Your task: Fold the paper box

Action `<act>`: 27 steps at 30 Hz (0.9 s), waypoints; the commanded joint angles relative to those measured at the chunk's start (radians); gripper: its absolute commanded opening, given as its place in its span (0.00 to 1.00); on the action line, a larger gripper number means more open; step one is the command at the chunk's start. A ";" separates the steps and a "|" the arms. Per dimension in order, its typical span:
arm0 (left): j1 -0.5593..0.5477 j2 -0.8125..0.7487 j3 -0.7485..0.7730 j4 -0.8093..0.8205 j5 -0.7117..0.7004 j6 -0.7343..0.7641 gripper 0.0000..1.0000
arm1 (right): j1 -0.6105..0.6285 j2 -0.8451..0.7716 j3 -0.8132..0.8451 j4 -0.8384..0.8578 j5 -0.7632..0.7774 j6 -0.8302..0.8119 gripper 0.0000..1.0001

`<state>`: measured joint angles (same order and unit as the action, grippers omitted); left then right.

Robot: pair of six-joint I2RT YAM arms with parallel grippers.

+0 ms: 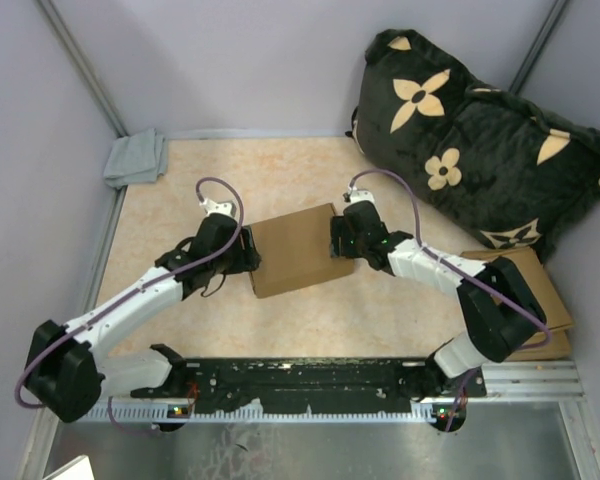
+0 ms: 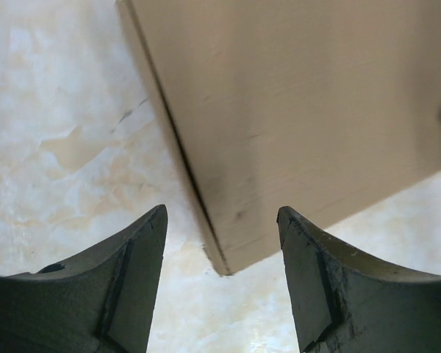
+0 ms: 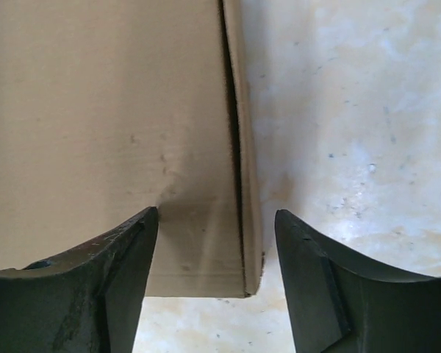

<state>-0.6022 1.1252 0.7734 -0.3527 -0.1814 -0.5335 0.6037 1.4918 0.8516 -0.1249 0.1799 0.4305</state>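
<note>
The paper box (image 1: 295, 249) is plain brown cardboard, closed up, lying on the table between the two arms. My left gripper (image 1: 248, 252) is at its left edge, open; in the left wrist view a box corner (image 2: 279, 125) sits just beyond my open fingertips (image 2: 148, 243), not touched. My right gripper (image 1: 336, 238) is at the box's right edge, open; in the right wrist view the box's corner and side wall (image 3: 132, 132) lie between and just ahead of my fingertips (image 3: 290, 235).
A dark cushion with tan flowers (image 1: 470, 140) lies at the back right. A stack of flat brown cardboard (image 1: 540, 290) sits at the right under my right arm. A grey cloth (image 1: 137, 157) lies in the back left corner. Grey walls enclose the table.
</note>
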 commanded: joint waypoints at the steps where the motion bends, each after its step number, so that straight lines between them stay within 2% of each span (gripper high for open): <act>1: 0.007 0.078 -0.028 -0.005 -0.045 -0.072 0.68 | -0.007 -0.009 -0.016 0.070 -0.129 0.012 0.63; 6: 0.007 0.152 -0.015 -0.034 0.002 -0.084 0.67 | -0.007 -0.055 -0.103 0.116 -0.240 0.044 0.56; 11: 0.007 0.162 -0.031 -0.027 0.043 -0.093 0.63 | -0.003 -0.121 -0.212 0.144 -0.309 0.085 0.51; 20: 0.005 -0.005 -0.039 -0.094 0.095 -0.099 0.61 | 0.033 -0.412 -0.307 -0.022 -0.289 0.100 0.50; 23: 0.005 -0.052 -0.017 -0.126 0.081 -0.085 0.62 | 0.033 -0.490 -0.273 -0.116 -0.223 0.084 0.55; 25: 0.005 -0.073 0.006 -0.140 0.047 -0.066 0.63 | 0.033 -0.522 -0.238 -0.163 -0.155 0.068 0.64; 27: 0.006 -0.090 0.020 -0.138 -0.004 -0.042 0.66 | 0.031 -0.523 -0.193 -0.197 -0.100 0.046 0.80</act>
<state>-0.5980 1.0695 0.7448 -0.4660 -0.1200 -0.6193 0.6319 1.0019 0.5549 -0.2359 -0.0395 0.5148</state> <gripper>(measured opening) 0.635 0.690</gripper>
